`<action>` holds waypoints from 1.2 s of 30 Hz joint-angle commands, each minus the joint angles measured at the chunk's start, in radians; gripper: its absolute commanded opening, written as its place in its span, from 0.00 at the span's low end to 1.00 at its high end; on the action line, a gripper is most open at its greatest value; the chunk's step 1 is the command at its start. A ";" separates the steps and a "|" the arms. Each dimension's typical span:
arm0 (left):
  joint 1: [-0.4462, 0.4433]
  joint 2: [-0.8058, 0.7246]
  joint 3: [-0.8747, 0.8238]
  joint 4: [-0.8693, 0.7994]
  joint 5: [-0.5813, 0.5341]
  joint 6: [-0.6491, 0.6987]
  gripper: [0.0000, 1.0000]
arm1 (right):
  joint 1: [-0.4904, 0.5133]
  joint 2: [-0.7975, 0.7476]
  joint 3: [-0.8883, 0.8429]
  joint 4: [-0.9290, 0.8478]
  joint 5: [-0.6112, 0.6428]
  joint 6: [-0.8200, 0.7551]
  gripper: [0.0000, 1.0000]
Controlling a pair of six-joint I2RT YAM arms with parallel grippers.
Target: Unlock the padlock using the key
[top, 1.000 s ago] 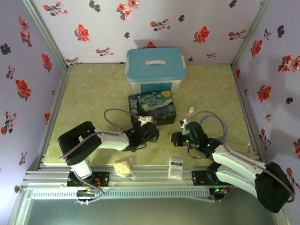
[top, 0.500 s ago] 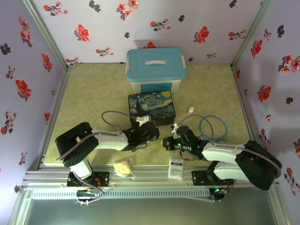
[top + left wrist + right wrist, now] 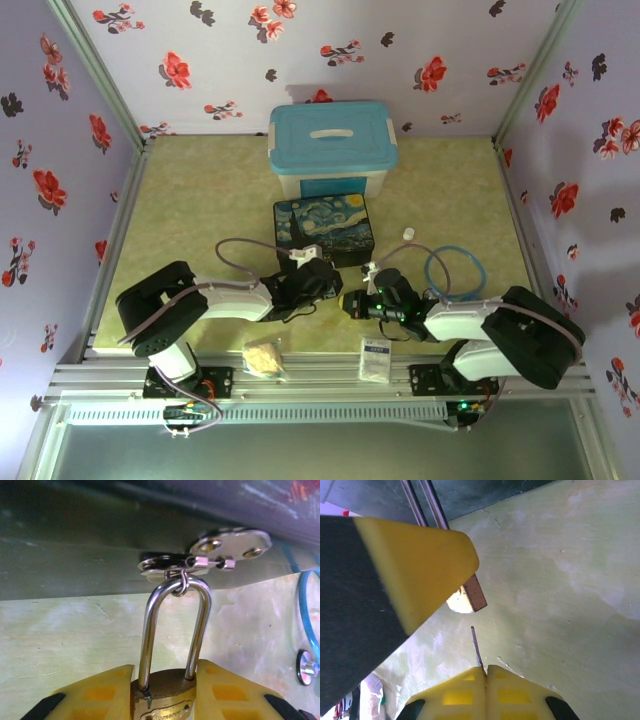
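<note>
Two pincers clamped — left pincer [image 3: 165, 674] on padlock [image 3: 164, 695] body, right pincer [image 3: 486, 672] on key [image 3: 476, 647], thin blade protruding.

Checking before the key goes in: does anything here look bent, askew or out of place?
Nothing stands out. The padlock sits clamped in the left gripper, its shackle unbent and closed through the hasp ring of the box. The key juts straight from the shut right gripper, short of the padlock.

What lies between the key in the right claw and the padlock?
Nothing lies there. In the right wrist view the key, pinched in the right claw, points at the padlock across a bare gap, with green table behind.
</note>
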 commanded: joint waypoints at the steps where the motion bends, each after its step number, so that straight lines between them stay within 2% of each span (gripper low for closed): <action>1: -0.002 -0.041 0.003 0.079 -0.007 -0.013 0.11 | 0.005 0.034 -0.027 0.113 0.016 0.045 0.00; 6: -0.002 -0.038 -0.010 0.091 -0.007 -0.021 0.10 | 0.006 0.040 -0.036 0.166 0.030 0.053 0.00; 13: -0.002 -0.036 -0.016 0.110 -0.001 -0.030 0.09 | 0.001 -0.023 -0.031 0.083 0.064 0.021 0.00; 20: -0.002 -0.046 -0.026 0.120 -0.001 -0.034 0.09 | -0.019 -0.030 -0.023 0.086 0.065 0.020 0.00; 29: -0.006 -0.044 -0.050 0.185 0.011 -0.080 0.08 | -0.042 0.029 -0.096 0.376 0.081 0.110 0.00; 36: -0.006 -0.043 -0.053 0.200 0.018 -0.092 0.08 | -0.042 0.067 -0.116 0.474 0.068 0.101 0.00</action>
